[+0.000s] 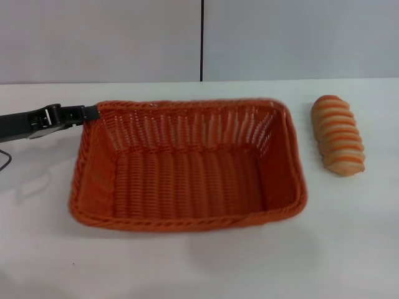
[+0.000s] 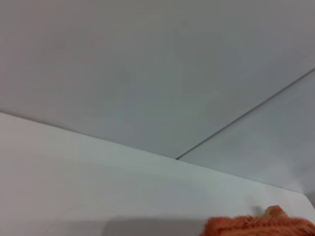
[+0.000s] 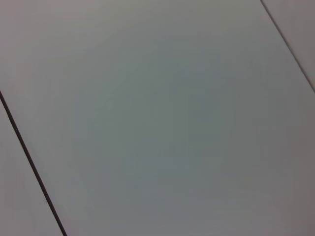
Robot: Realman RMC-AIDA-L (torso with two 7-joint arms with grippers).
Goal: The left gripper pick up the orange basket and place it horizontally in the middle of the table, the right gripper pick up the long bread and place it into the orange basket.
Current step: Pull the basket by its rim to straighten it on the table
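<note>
Ribbed oblong long bread (image 1: 338,134) beside woven rectangular orange basket (image 1: 187,165).

Nothing readable here: no text, label, brand, number or sign shows on any surface in the three views.

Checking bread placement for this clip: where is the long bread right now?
In the head view the long bread lies on the table, on the robot's right, just outside the orange basket and not touching it.
</note>
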